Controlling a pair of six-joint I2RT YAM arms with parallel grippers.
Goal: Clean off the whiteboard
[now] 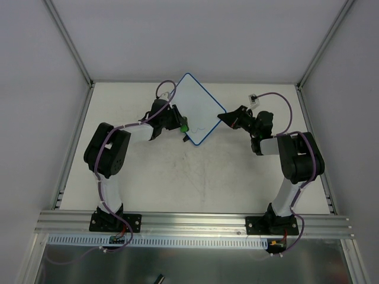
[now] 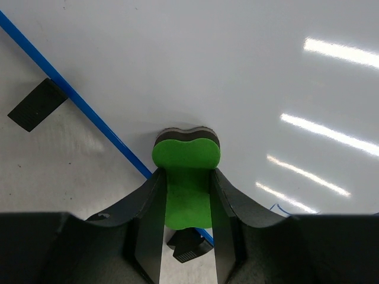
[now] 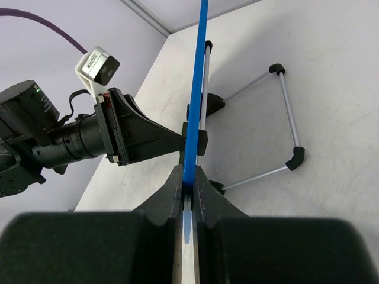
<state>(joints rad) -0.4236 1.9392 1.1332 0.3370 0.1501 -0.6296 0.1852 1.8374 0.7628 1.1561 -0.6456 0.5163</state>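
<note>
The whiteboard [image 1: 192, 103], white with a thin blue rim, sits at the back middle of the table, turned like a diamond. My left gripper [image 1: 179, 124] is shut on the green eraser [image 1: 185, 126] and holds it against the board's lower left part. In the left wrist view the eraser [image 2: 186, 154] presses on the white surface [image 2: 249, 77] just inside the blue rim [image 2: 77, 100]. A faint blue marker line [image 2: 290, 207] lies to its right. My right gripper [image 1: 225, 116] is shut on the board's right corner. In the right wrist view its jaws [image 3: 188, 180] pinch the blue rim [image 3: 196, 89].
Two black feet [image 2: 37, 105] [image 2: 188, 245] sit on the table just outside the rim. A silver wire stand with black ends [image 3: 287, 112] lies on the table behind the board. The left arm's wrist and camera [image 3: 89, 127] are close on the board's other side. Frame posts stand at the back corners.
</note>
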